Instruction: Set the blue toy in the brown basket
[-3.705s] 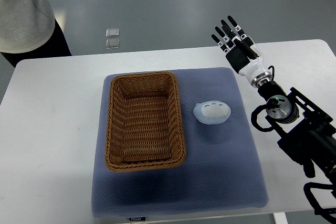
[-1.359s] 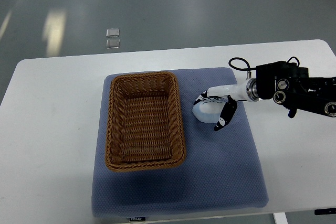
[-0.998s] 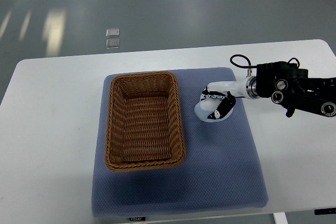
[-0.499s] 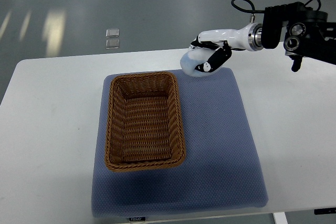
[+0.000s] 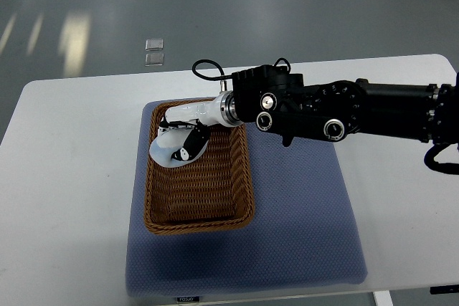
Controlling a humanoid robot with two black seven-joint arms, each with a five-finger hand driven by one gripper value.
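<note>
While gripping the blue toy [image 5: 170, 153], right hand [image 5: 182, 134] sits over the brown basket [image 5: 199, 166].
Top view: right arm comes in from the right edge and reaches across the blue mat [image 5: 301, 227] on the white table [image 5: 72, 177]; fingers [image 5: 188, 145] curled around the toy, holding it. Toy is above the basket's far-left part, just inside the rim; cannot tell if it touches the basket floor. Basket lies on the mat's left half.

the mat's [image 5: 301, 234] small label is unreadable.
</note>
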